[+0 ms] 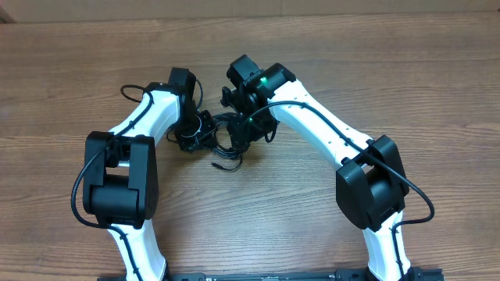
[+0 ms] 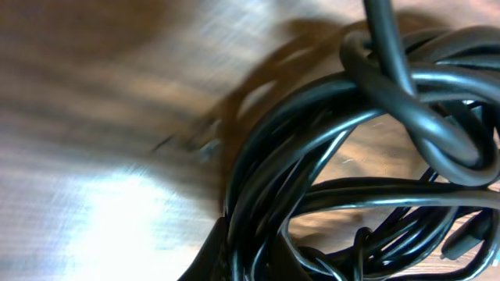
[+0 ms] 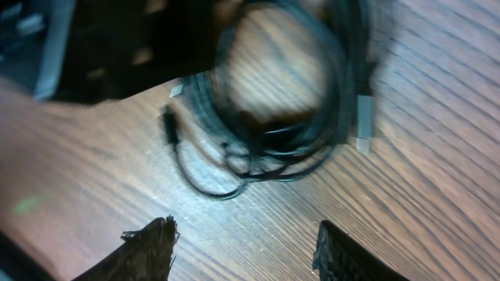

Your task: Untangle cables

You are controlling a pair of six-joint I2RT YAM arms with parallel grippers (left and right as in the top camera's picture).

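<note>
- the cables (image 1: 223,134) lie in one tangled black knot about the middle of the wooden table (image 1: 406,70), between the two grippers; a loose end (image 1: 226,165) trails out on the near side.
- by the look of them they are light, thin and limp, with a smooth jacket likely to slide through the pads. several cords run together in loops, and in the left wrist view one loop crosses over the rest, so a hard pull on the whole knot would probably tighten it.
- the best hold, i judge, is a single strand or a plug end at the edge of the knot, not the thick middle: the silver-tipped plug (image 3: 363,121) on the right of the bundle, or the small black plug (image 3: 168,125) on its left.
- the right gripper (image 3: 250,254) is spread wide. its fingertips (image 3: 148,250) stand well apart with only bare table between them, so it grasps nothing; the bundle lies just beyond, on the far side.
- the left gripper (image 1: 194,131) sits close against the bundle. its camera shows cords filling the frame and one dark finger (image 2: 207,261) beside them at the bottom edge, touching. it is clenched on them.
</note>
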